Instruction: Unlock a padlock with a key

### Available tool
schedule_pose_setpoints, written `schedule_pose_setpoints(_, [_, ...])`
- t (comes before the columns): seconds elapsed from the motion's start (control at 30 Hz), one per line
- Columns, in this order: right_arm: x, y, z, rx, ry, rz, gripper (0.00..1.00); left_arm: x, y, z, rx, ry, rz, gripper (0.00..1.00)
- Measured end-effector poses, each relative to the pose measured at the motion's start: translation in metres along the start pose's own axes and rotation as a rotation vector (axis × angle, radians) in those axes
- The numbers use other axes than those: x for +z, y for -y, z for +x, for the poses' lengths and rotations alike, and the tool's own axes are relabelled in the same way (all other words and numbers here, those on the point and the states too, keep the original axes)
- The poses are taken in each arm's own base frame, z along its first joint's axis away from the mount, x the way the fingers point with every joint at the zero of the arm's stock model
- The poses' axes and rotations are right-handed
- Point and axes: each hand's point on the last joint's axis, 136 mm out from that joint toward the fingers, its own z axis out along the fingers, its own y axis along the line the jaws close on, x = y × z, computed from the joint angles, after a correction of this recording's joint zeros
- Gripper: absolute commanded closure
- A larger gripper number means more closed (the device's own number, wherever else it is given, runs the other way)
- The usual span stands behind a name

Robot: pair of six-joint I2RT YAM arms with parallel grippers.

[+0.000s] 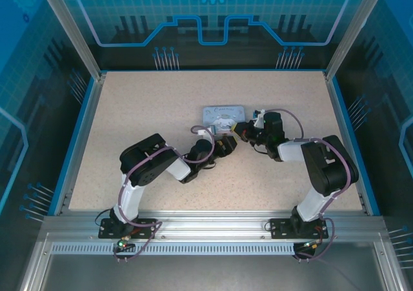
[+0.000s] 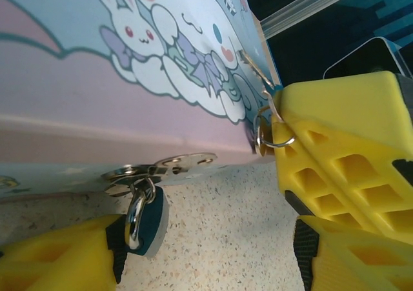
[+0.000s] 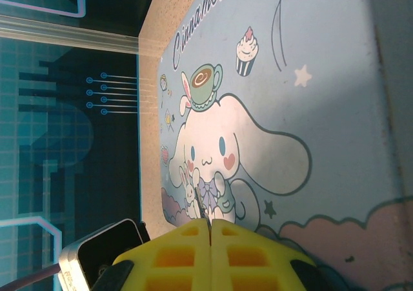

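Observation:
The small dark padlock (image 2: 147, 219) with a silver shackle hangs from the metal hasp (image 2: 161, 167) on the front of the pale blue cartoon box (image 1: 222, 117). My left gripper (image 2: 208, 242) is open and straddles the tabletop below the hasp, the padlock resting against its left finger (image 2: 58, 255). My right gripper (image 3: 210, 224) is shut on the thin key (image 3: 204, 211), whose tip pokes out over the box lid. In the left wrist view the key (image 2: 255, 68) and its wire ring (image 2: 270, 133) stick out of the right gripper's yellow fingers (image 2: 342, 142). Both grippers meet at the box's near edge (image 1: 233, 138).
The box (image 2: 97, 78) lies in the middle of the speckled table (image 1: 161, 104). Blue-edged borders and clear enclosure walls (image 1: 84, 65) ring the table. Bare tabletop (image 2: 219, 207) shows between my left fingers.

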Motion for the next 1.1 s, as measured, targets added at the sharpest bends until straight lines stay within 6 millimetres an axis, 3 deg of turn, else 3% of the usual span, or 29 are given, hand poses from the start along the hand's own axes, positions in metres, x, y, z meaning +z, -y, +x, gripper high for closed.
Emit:
schedule_pose_setpoints(0.43, [0.002, -0.001, -0.001, 0.002, 0.004, -0.011, 1.0, 0.007, -0.001, 0.005, -0.013, -0.021, -0.038, 0.26])
schedule_pose_setpoints(1.1, [0.005, -0.002, -0.001, 0.002, 0.004, -0.027, 1.0, 0.008, -0.03, -0.003, -0.098, 0.031, -0.243, 0.64])
